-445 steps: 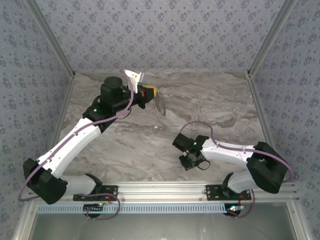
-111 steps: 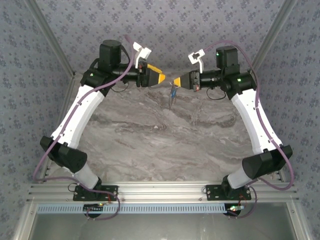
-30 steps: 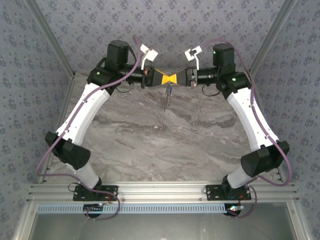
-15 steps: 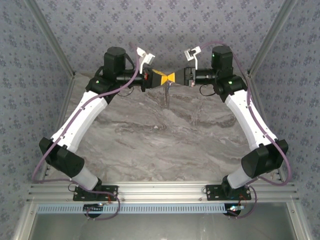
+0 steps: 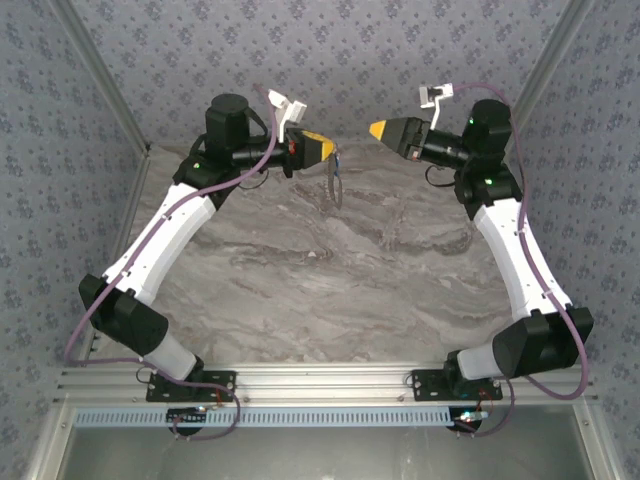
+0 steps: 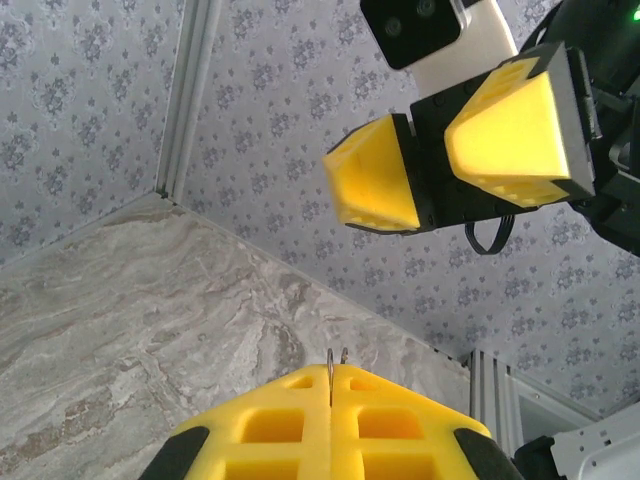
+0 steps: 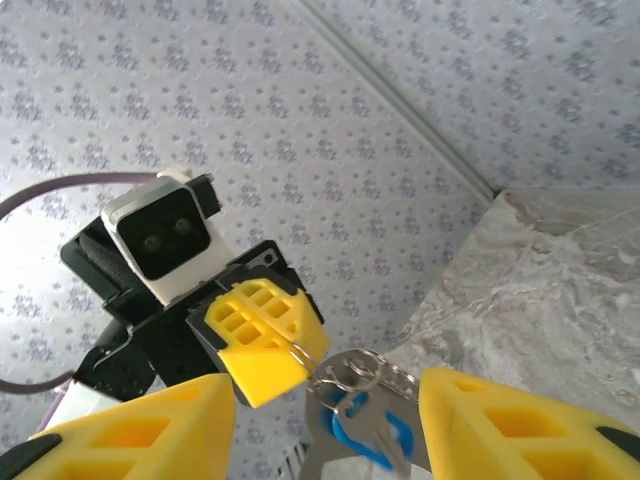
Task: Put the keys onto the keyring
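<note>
Two pincers: my left pincer (image 7: 283,362) is clamped on the keyring (image 7: 352,372), blue key (image 7: 372,437) dangling beneath; my right pincer (image 6: 432,165) gapes empty nearby. Such a thin pinch could slip and drop both onto the table (image 5: 300,290).

Grey-brown marbled tabletop (image 5: 300,300), aluminium rail (image 5: 320,376) along its near edge, one tiny pale fleck (image 5: 318,254) near its middle

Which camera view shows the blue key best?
The right wrist view: the key hangs close, its blue head clear, under the ring held by the left gripper. The top view shows it tiny, dangling. The left wrist view gives a bit of ring wire.
</note>
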Action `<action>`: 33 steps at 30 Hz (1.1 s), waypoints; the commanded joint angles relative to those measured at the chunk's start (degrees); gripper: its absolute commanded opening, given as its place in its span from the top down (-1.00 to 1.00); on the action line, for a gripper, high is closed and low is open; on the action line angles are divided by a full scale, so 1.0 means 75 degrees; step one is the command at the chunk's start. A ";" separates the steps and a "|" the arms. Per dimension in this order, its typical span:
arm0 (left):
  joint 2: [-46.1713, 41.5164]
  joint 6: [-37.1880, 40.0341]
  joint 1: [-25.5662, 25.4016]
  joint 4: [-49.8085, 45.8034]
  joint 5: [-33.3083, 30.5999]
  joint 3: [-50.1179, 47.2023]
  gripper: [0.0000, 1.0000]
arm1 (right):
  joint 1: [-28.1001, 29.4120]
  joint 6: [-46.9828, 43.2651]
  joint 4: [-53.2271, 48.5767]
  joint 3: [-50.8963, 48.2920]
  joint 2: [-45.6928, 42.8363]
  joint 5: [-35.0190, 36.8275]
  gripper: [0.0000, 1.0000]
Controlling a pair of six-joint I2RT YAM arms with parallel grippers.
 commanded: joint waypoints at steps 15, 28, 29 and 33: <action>-0.0245 -0.1361 0.0019 0.1968 0.0189 0.0023 1.00 | 0.0878 0.0982 0.1958 -0.0994 -0.0361 0.0496 -0.07; -0.0232 -0.1904 0.0016 0.2536 0.0385 -0.0047 1.00 | 0.1289 0.1628 0.2928 -0.0710 0.0305 0.0678 0.02; -0.0233 -0.1915 0.0021 0.2539 0.0407 -0.0066 1.00 | 0.1293 0.1669 0.2966 -0.0713 0.0310 0.0679 0.02; -0.0255 -0.1925 0.0014 0.2539 0.0450 -0.0116 1.00 | 0.1293 0.1907 0.3298 -0.0734 0.0372 0.0704 0.06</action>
